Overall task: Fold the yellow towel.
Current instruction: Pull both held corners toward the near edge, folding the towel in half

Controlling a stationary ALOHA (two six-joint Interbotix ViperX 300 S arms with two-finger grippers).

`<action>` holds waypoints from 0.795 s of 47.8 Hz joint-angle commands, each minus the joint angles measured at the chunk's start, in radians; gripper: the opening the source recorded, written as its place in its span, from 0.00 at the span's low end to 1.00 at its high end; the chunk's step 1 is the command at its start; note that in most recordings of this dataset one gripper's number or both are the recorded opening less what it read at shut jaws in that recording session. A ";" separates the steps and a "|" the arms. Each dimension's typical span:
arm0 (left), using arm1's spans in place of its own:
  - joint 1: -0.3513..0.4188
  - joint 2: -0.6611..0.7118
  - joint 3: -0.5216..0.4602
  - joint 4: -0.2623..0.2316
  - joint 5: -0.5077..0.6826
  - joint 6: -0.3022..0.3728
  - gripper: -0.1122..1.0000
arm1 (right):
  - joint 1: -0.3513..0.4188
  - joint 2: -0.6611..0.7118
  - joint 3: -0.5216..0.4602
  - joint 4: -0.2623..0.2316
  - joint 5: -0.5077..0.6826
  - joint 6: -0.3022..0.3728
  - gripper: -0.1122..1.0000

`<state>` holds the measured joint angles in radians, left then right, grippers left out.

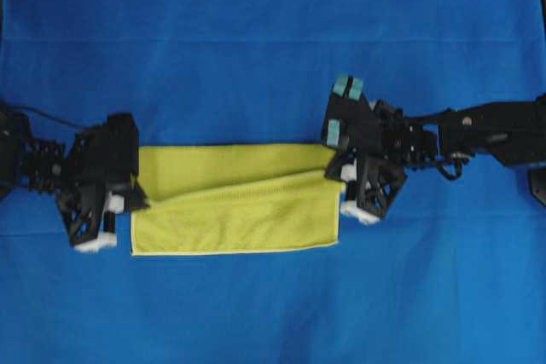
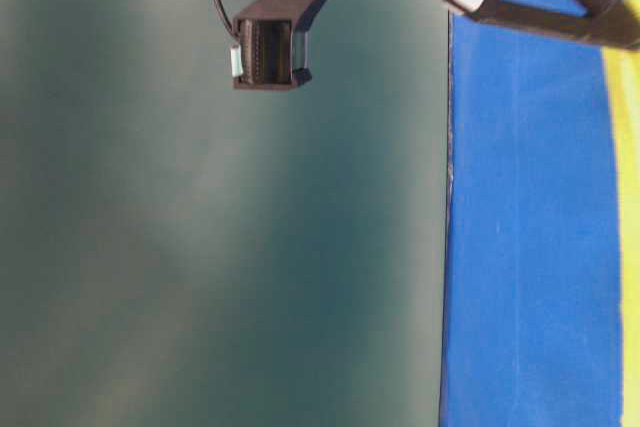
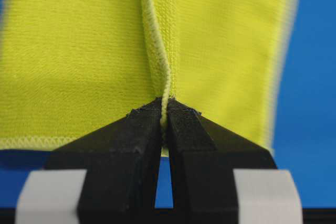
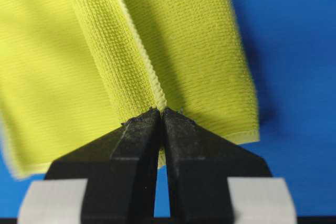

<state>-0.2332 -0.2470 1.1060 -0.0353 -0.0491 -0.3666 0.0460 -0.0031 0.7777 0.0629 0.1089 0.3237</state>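
The yellow towel (image 1: pixel 235 199) lies as a wide band on the blue cover, its upper layer folded over toward the front and slanting across the lower one. My left gripper (image 1: pixel 141 204) is shut on the towel's hem at the left end; in the left wrist view the stitched edge (image 3: pixel 157 51) runs straight into the closed tips (image 3: pixel 164 107). At the right end my right gripper (image 1: pixel 337 175) is shut on the folded edge; the right wrist view has the towel (image 4: pixel 173 45) pinched between its black tips (image 4: pixel 160 113). In the table-level view only a yellow strip (image 2: pixel 628 207) appears.
The blue table cover (image 1: pixel 273 49) spreads around the towel on all sides. The table-level view has the cover's edge (image 2: pixel 447 247) against a dark green backdrop, with a black arm part (image 2: pixel 266 52) hanging at the top.
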 commanded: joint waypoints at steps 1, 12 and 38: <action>-0.061 0.014 -0.035 0.000 -0.002 -0.025 0.11 | 0.032 -0.015 -0.009 0.003 -0.008 0.017 0.12; -0.132 0.040 -0.064 0.000 -0.002 -0.038 0.11 | 0.081 -0.006 -0.020 0.003 -0.032 0.031 0.12; -0.137 0.035 -0.075 0.000 0.000 -0.046 0.43 | 0.104 -0.009 -0.044 0.000 -0.037 0.029 0.45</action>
<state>-0.3666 -0.1917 1.0492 -0.0353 -0.0476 -0.4111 0.1381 0.0000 0.7639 0.0629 0.0721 0.3543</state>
